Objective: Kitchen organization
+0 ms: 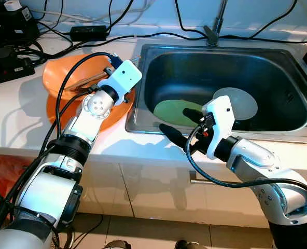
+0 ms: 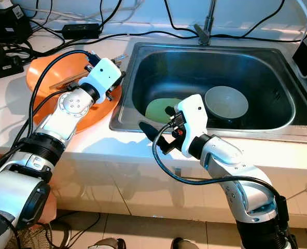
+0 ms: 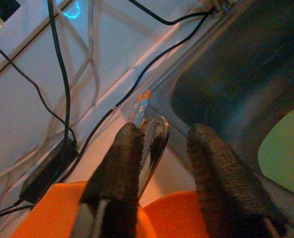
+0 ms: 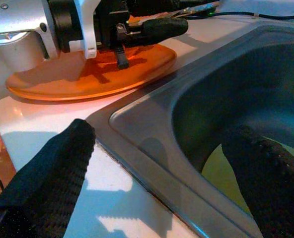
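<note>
The stainless steel sink (image 1: 143, 111) is set into a white counter (image 1: 18, 109), and everything sits around it. Inside the basin lie a flat pale green plate (image 1: 175, 111) on the bottom and, beside it toward the basin's right half, a grey round bowl (image 2: 225, 103). Just off the sink's left rim, on the counter, rests a flat orange plate (image 4: 87, 77) with an orange bowl (image 1: 65, 75) on it.

The left gripper (image 3: 162, 163) reaches over the orange plate near the sink's back left corner; its fingers stand apart, and a shiny metal spoon (image 3: 154, 144) lies against one finger, though I can't tell whether it is truly gripped. The right gripper (image 4: 157, 173) hovers over the sink's front rim, fingers spread wide, one over the counter edge and the other over the basin above the green plate. Black cables (image 1: 158, 35) trail along the counter behind the sink, around a faucet base (image 1: 211, 34).
</note>
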Robot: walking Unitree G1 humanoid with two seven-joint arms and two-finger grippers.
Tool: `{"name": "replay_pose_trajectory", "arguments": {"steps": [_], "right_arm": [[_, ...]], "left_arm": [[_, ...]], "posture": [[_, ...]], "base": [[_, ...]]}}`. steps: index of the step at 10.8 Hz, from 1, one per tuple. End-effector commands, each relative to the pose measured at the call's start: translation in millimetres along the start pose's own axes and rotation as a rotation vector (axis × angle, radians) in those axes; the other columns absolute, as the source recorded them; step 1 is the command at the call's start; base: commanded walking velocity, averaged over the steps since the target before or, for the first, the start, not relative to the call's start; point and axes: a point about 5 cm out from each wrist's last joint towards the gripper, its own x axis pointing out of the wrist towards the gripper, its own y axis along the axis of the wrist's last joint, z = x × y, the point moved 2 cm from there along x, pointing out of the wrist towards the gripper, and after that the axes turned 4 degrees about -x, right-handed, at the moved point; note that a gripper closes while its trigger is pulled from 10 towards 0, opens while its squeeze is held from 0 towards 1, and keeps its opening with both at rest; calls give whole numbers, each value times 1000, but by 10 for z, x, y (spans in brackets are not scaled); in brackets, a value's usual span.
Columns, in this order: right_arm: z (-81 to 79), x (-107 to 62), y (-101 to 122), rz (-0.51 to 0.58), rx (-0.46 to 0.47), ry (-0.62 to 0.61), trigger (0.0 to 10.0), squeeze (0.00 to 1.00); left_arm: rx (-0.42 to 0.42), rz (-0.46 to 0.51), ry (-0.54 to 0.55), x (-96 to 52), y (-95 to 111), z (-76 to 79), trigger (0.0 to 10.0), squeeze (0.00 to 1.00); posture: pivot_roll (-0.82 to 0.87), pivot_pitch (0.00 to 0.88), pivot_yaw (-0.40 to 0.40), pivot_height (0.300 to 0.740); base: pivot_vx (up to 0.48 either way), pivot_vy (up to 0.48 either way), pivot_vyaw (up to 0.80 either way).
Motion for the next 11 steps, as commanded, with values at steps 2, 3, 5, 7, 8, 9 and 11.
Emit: {"name": "replay_pose_trajectory", "arguments": {"steps": [2,3,5,7,8,9,11], "right_arm": [[3,-9,29,7,-15,-3,10000,0],[7,-7,31,8,-16,-5,10000,0],[19,-5,33,9,-18,-9,10000,0],[26,-3,32,10,-19,-12,10000,0],[29,-3,29,9,-20,-13,10000,0],[32,-1,29,9,-21,-14,10000,0],[40,6,29,9,-24,-16,10000,0]], "left_arm": [[-22,-8,-6,11,-14,-10,0,0],[-25,-6,-6,11,-10,-9,0,0],[-29,-3,-4,12,-5,-13,0,0],[-32,-3,-2,6,-12,-21,0,0],[-33,-1,0,4,-9,-30,0,0],[-34,1,0,5,-4,-33,0,0],[-38,32,7,9,80,-64,0,0]], "posture": [[46,114,35,740],[46,114,33,740],[48,112,32,740],[48,111,33,740],[49,109,33,740],[50,108,33,740],[50,106,31,740]], "base": [[0,0,0],[0,0,0],[0,0,0],[0,0,0],[0,0,0],[0,0,0],[0,0,0]]}}
